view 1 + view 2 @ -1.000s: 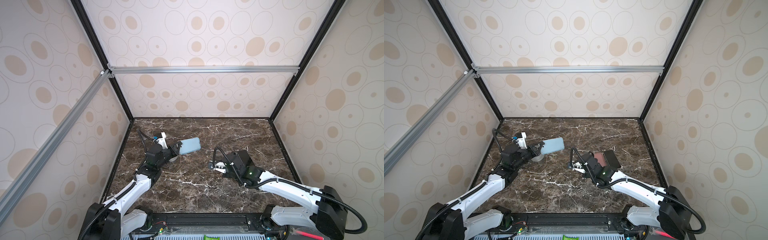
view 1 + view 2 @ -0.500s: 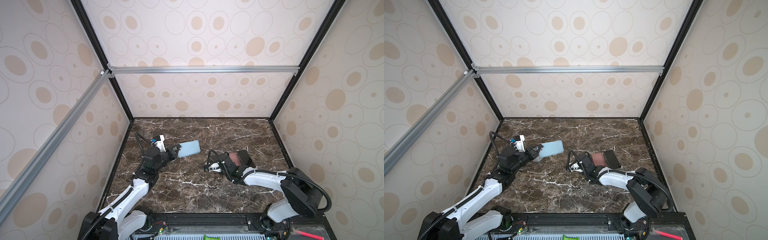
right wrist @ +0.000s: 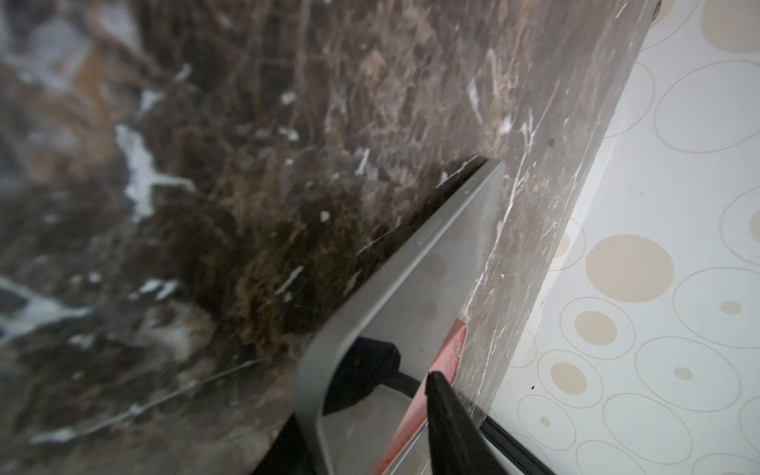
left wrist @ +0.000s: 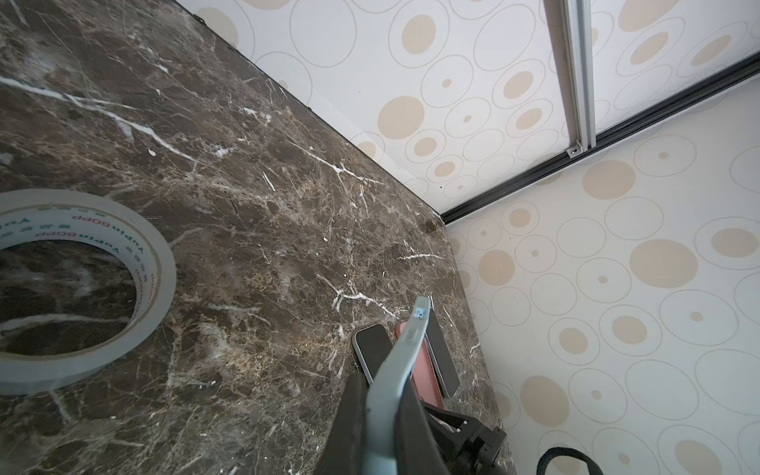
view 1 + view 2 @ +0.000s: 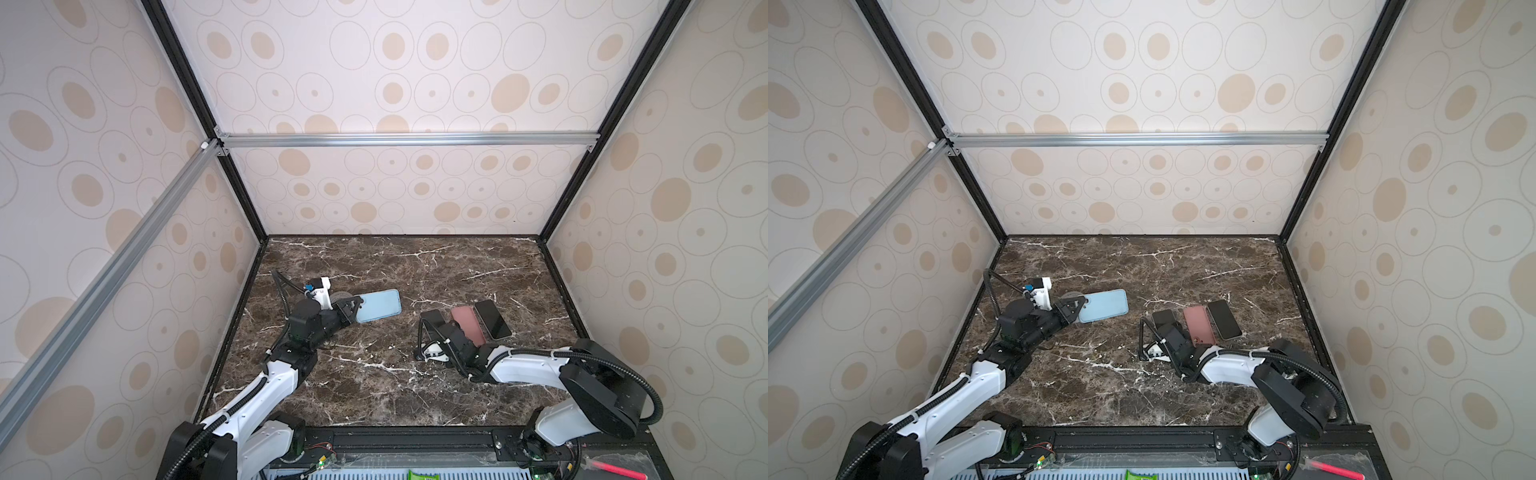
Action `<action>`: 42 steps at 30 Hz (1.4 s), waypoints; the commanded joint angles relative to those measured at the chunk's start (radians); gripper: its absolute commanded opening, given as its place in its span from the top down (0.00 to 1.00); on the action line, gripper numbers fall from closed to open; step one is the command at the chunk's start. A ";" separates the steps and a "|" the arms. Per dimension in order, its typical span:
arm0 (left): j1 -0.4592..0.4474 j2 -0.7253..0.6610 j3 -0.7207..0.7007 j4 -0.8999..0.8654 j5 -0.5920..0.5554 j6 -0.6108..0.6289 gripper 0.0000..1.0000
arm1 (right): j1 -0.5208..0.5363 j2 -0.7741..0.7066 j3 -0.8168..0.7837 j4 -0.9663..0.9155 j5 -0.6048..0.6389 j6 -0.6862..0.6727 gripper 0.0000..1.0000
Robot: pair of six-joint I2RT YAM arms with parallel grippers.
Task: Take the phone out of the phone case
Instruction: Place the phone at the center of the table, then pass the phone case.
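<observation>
My left gripper [image 5: 352,310] is shut on one end of the light blue phone case [image 5: 379,305], which sticks out over the table toward the right; the left wrist view has the case's edge [image 4: 405,349] pinched between both black fingers. A dark phone with a silver rim [image 5: 432,318] lies on the marble beside a pink case [image 5: 468,327]. My right gripper [image 5: 437,329] sits at that phone's near end. In the right wrist view the phone [image 3: 415,288] lies between the jaws, and the upper fingertip [image 3: 442,395] stands off its glass.
A second dark phone [image 5: 493,319] lies right of the pink case. A grey tape roll [image 4: 82,288] rests on the marble behind my left gripper, also seen in a top view as the tape roll [image 5: 341,296]. Patterned walls close in the table on three sides.
The right jaws have parted from the dark phone, which now rests on the table left of the pink case. The left gripper keeps its hold on the blue case.
</observation>
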 commanded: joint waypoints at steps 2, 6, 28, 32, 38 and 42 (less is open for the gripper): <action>0.007 0.002 0.007 0.041 0.014 -0.008 1.00 | 0.020 -0.029 -0.001 -0.037 0.005 0.043 0.55; 0.008 0.009 0.025 -0.005 0.024 0.029 1.00 | 0.029 -0.037 0.005 -0.130 -0.040 0.060 0.43; -0.076 0.373 0.626 -0.793 0.306 0.871 1.00 | -0.198 -0.340 0.350 -0.521 -0.807 0.990 0.14; -0.163 0.373 0.649 -0.803 0.322 0.948 1.00 | -0.287 -0.285 0.381 -0.483 -1.157 1.003 0.16; -0.238 0.323 0.640 -0.756 0.346 0.981 1.00 | -0.284 -0.145 0.442 -0.485 -1.358 0.978 0.19; -0.253 0.310 0.635 -0.749 0.372 0.988 1.00 | -0.282 -0.103 0.430 -0.427 -1.416 1.006 0.28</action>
